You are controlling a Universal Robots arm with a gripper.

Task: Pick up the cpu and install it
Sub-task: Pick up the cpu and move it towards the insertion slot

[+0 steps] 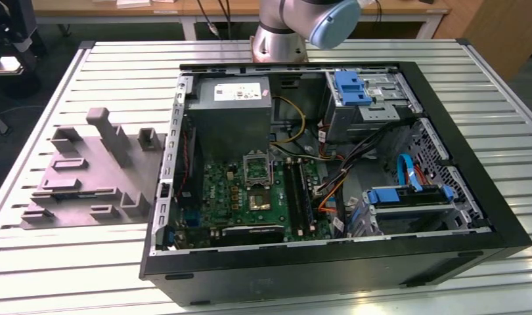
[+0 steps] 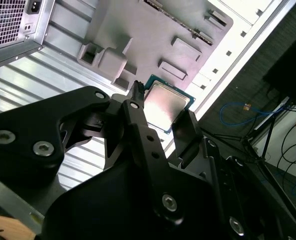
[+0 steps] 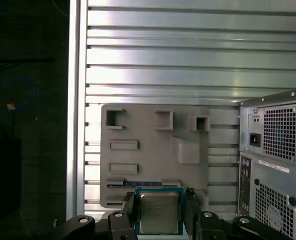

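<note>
Silvery-grey metal tops the cpu (image 3: 159, 212), which I see clamped in the end effector (image 3: 159, 201). Its black fingers (image 3: 129, 209) press two opposite edges, so the grip is closed on the chip.

First wrist view: I look straight down past the cpu, its metal face toward the camera and its green border showing. Below it are the grey tray (image 3: 152, 150) and the slatted tabletop (image 3: 162, 60). The chip overlaps the tray's near edge and hangs well clear of it. The case (image 3: 272, 165) stands just beside the tray, and here I get its rear panel, with vent grille and ports.

Second wrist view: an oblique look along the end effector's black body. The cpu sits tilted across the picture between the two fingertips, with the tray beyond it. I also get a corner of the case's rear grille, and blue cables (image 2: 237, 111) against the dark floor past the tabletop's edge.

Exterior view: I get the case's open interior. It holds the grey power supply (image 1: 235, 98), the green motherboard (image 1: 248, 197) below it and the shiny socket frame (image 1: 257, 169) on the board. Blue drive brackets (image 1: 352, 88) sit toward the exterior view's right. The tray lies on the tabletop to the exterior view's left of the case.

Arm pose: the arm (image 1: 284, 36) rises from its base behind the case, with a blue-capped joint at the picture's top edge.
</note>
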